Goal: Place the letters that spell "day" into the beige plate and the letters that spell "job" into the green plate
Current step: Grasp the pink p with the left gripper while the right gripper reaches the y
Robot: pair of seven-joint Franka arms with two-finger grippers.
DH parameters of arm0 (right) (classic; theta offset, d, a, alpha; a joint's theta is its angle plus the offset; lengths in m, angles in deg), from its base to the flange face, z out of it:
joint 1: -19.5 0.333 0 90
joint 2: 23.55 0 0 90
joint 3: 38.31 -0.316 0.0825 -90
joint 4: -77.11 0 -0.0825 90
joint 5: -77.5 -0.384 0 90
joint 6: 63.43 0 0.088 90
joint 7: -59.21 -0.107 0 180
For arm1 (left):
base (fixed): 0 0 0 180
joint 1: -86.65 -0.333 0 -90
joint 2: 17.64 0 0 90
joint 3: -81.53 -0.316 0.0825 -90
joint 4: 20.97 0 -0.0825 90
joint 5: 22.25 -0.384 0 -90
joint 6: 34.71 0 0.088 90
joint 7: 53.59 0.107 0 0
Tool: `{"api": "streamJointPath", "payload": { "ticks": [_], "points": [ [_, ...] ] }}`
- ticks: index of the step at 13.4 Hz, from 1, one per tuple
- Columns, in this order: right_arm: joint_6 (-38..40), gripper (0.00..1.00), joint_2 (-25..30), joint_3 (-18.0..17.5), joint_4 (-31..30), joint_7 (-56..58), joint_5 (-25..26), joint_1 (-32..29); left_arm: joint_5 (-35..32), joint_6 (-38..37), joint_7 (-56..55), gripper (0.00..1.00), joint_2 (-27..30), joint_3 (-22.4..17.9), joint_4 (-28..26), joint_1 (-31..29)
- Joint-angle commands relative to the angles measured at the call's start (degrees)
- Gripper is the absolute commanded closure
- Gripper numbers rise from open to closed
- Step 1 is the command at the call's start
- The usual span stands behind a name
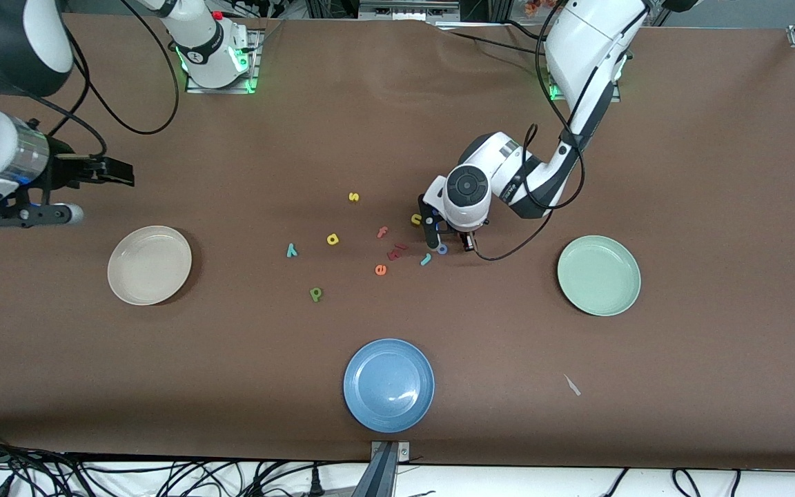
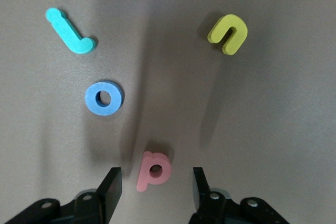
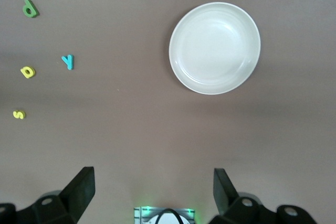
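nearest you sits the blue plate [image 1: 388, 385], unused. your left gripper [image 2: 156, 192] is low over the salmon b [image 2: 154, 170], jaws part-closed astride it, not yet gripping; the green plate [image 1: 599, 275] awaits it. your right gripper [image 3: 152, 190] moves wide open high above the table.

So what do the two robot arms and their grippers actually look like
Both arms have glossy white shells with black joints and loose black cables, and green lights glow at their bases. The left gripper and right gripper each carry two flat black fingers on black bodies.
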Motion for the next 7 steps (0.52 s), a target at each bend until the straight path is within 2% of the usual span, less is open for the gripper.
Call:
{"api": "streamJointPath", "payload": {
  "ticks": [1, 3, 4, 5, 6, 7],
  "points": [
    [-2.7, 0.00, -0.1, 0.2, -1.6, -2.5, -1.4, 2.2, -2.0, 1.7, 0.6, 0.38, -0.8, -0.4, 0.1, 0.8],
    [-5.2, 0.00, -1.2, 0.2, -2.5, -6.8, -2.8, 3.2, -2.0, 1.8, 0.6, 0.48, -1.1, -0.4, 0.1, 0.9],
    [-7.2, 0.00, -1.3, 0.2, -3.6, -7.7, -2.8, 4.0, -2.0, 1.8, 0.6, 0.60, -1.2, -0.4, 0.1, 0.9],
    [-9.0, 0.00, -1.3, 0.2, -4.6, -8.0, -2.8, 4.6, -2.4, 1.8, 0.5, 0.80, -1.2, -0.4, 0.1, 0.9],
    [-11.0, 0.00, -1.6, 0.2, -5.7, -9.1, -2.8, 5.2, -3.5, 1.8, 0.3, 0.97, -1.3, -0.4, 0.2, 0.9],
    [-13.3, 0.00, -2.6, 0.2, -6.8, -11.2, -2.8, 6.1, -4.0, 1.8, 0.1, 0.99, -1.3, -0.4, 0.2, 0.9]
  ]
}}
